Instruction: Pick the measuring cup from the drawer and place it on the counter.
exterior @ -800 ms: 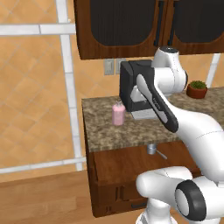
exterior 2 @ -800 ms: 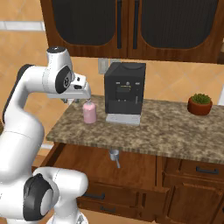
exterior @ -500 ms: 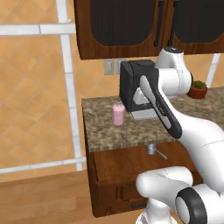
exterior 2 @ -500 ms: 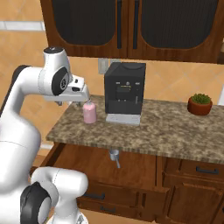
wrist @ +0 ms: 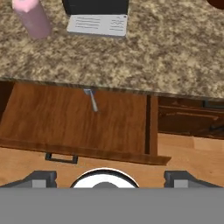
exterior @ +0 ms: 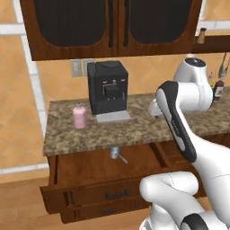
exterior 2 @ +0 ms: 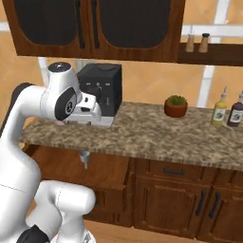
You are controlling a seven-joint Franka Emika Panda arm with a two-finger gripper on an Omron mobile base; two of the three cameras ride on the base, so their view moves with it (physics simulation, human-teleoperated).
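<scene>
Under the speckled bench [exterior: 134,130] the drawer [exterior: 90,168] stands pulled out — the measuring cup [exterior: 115,153] at its 12 o'clock back edge, the end effector [wrist: 109,177] spread wide above.

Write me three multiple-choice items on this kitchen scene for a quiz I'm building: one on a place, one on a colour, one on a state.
1. Where does the tiny silver-grey metal measuring cup lie?
A. in the wide reddish-brown wooden drawer
B. on the speckled granite counter
C. on the floor

2. What colour is the small bottle beside the black coffee machine?
A. green
B. pink
C. blue

3. The drawer is:
A. shut
B. removed
C. pulled open

Answers: 1 A, the cup sits at the drawer's back; 2 B, it looks pink; 3 C, its floor is exposed.
</scene>
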